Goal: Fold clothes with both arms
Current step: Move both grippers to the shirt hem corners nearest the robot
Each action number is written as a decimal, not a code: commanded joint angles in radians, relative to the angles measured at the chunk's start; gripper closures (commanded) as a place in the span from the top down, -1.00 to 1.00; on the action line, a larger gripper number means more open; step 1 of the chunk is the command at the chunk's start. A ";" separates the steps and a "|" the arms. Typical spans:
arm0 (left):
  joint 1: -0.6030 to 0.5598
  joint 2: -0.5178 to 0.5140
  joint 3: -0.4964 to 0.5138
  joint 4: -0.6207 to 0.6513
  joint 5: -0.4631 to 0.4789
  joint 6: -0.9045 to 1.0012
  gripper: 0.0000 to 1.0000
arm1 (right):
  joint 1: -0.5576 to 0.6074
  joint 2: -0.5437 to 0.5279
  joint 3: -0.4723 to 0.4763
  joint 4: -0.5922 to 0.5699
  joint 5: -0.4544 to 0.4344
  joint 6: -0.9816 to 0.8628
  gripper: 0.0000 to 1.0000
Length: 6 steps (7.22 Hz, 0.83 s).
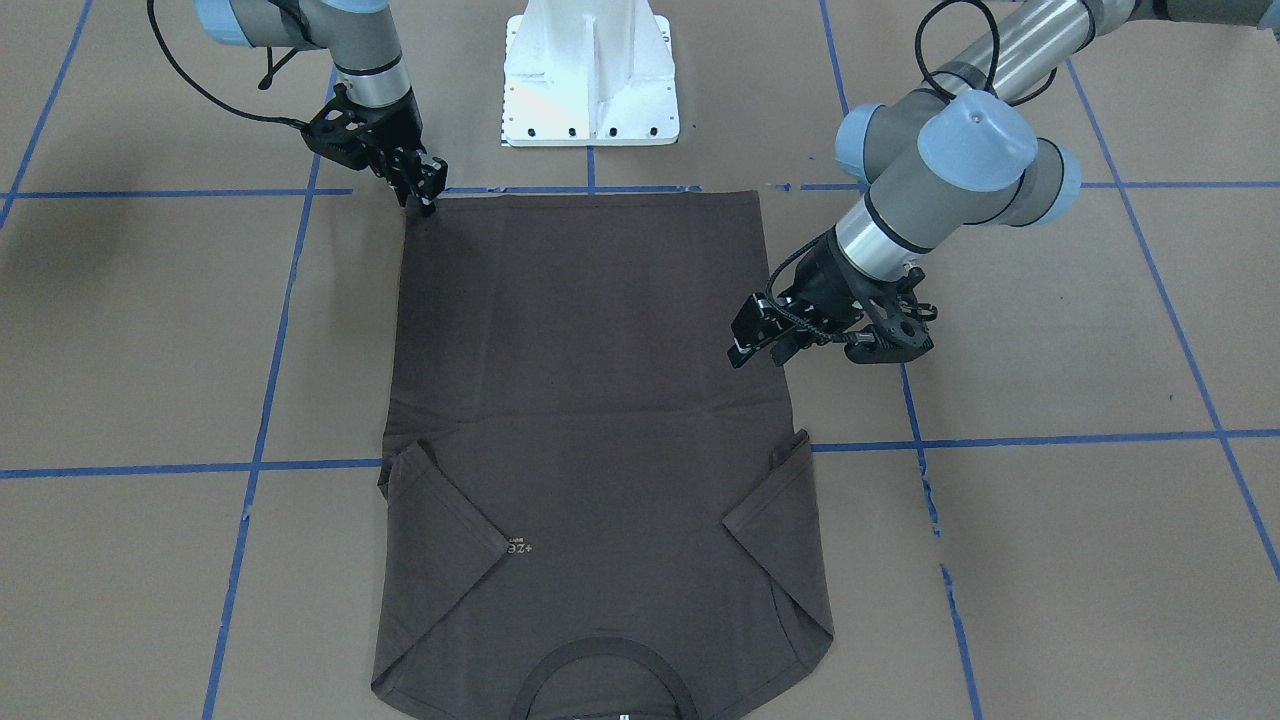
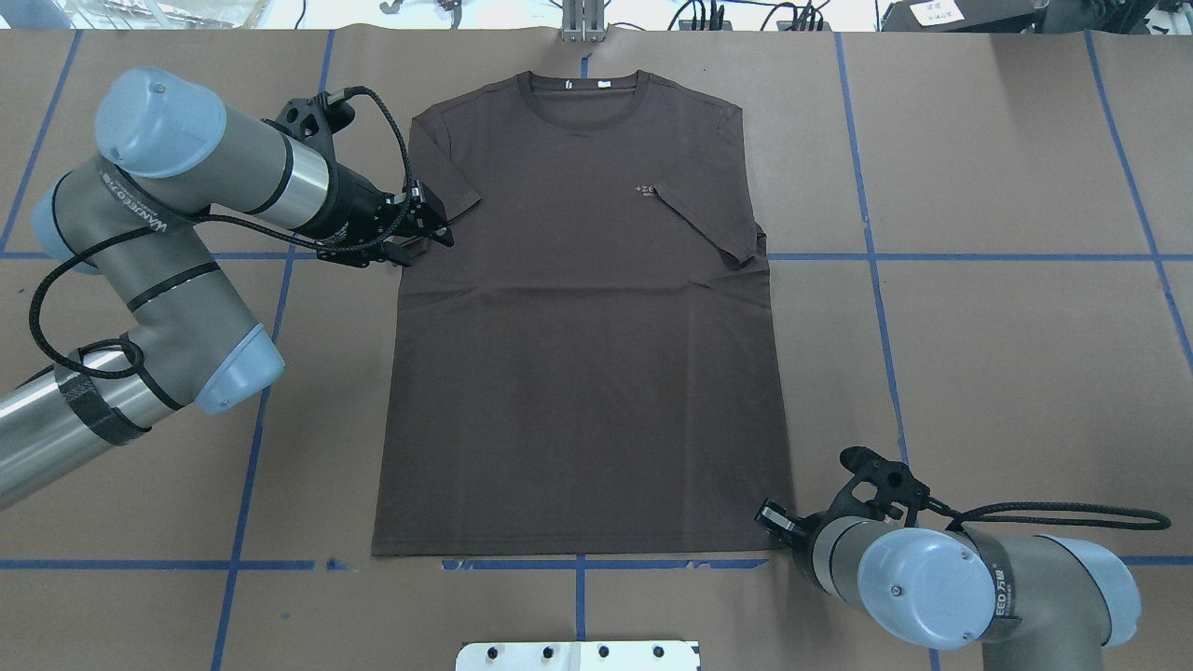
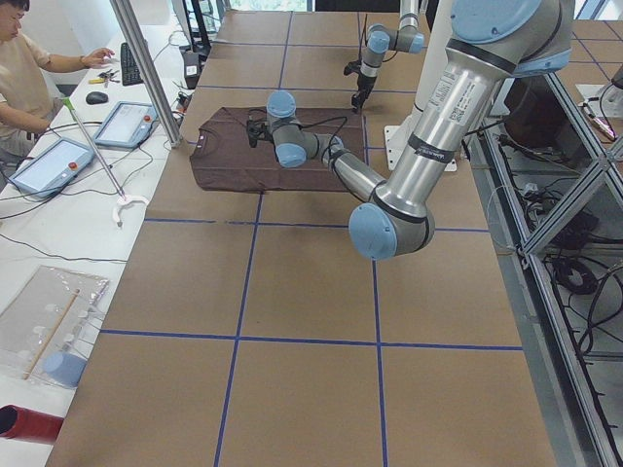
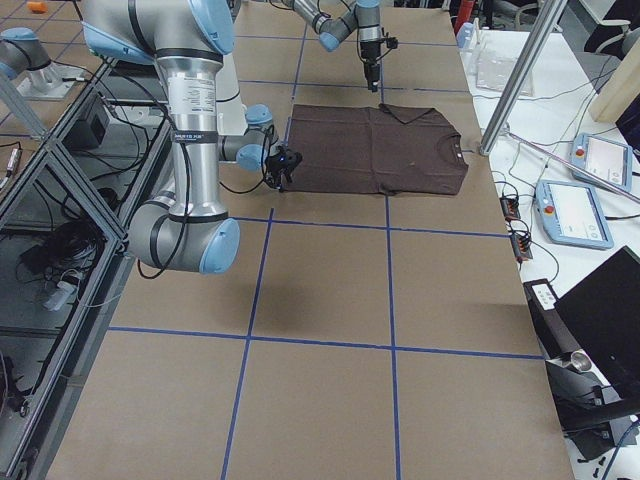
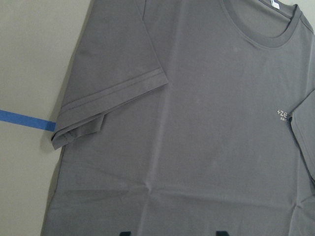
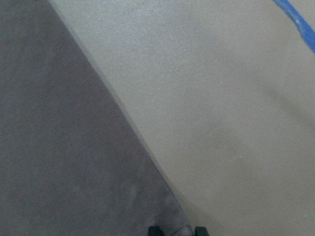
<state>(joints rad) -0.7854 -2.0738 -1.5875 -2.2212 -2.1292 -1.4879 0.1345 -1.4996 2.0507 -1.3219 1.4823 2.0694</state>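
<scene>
The dark brown T-shirt [image 2: 578, 373] lies flat on the brown table, collar away from the robot, with both sleeves folded inward. My left gripper [image 2: 431, 244] is open. It hovers over the shirt's side edge just below the folded sleeve; its two fingertips show wide apart in the left wrist view [image 5: 173, 232], and it also shows in the front-facing view [image 1: 758, 350]. My right gripper [image 1: 427, 203] is down at the near hem corner. In the right wrist view [image 6: 178, 230] its fingertips stand close with the corner fabric between them. In the overhead view its fingers show at the corner.
The white pedestal base [image 1: 590, 80] stands just behind the hem. Blue tape lines [image 2: 979, 258] cross the table. An operator [image 3: 19, 68] sits with tablets [image 3: 122, 125] beyond the collar end, next to a slanted metal pole [image 3: 146, 68].
</scene>
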 commanded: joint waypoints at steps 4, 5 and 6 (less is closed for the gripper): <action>0.175 0.114 -0.182 0.029 0.233 -0.199 0.38 | 0.010 -0.005 0.104 0.001 0.049 -0.003 -1.00; 0.308 0.182 -0.277 0.116 0.380 -0.241 0.38 | 0.020 -0.005 0.117 0.001 0.053 -0.003 -1.00; 0.478 0.216 -0.317 0.241 0.549 -0.335 0.36 | 0.020 -0.007 0.114 0.001 0.058 -0.003 -1.00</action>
<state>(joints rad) -0.4947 -1.9169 -1.8285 -2.1044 -1.7725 -1.7238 0.1505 -1.5053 2.1582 -1.3208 1.5325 2.0663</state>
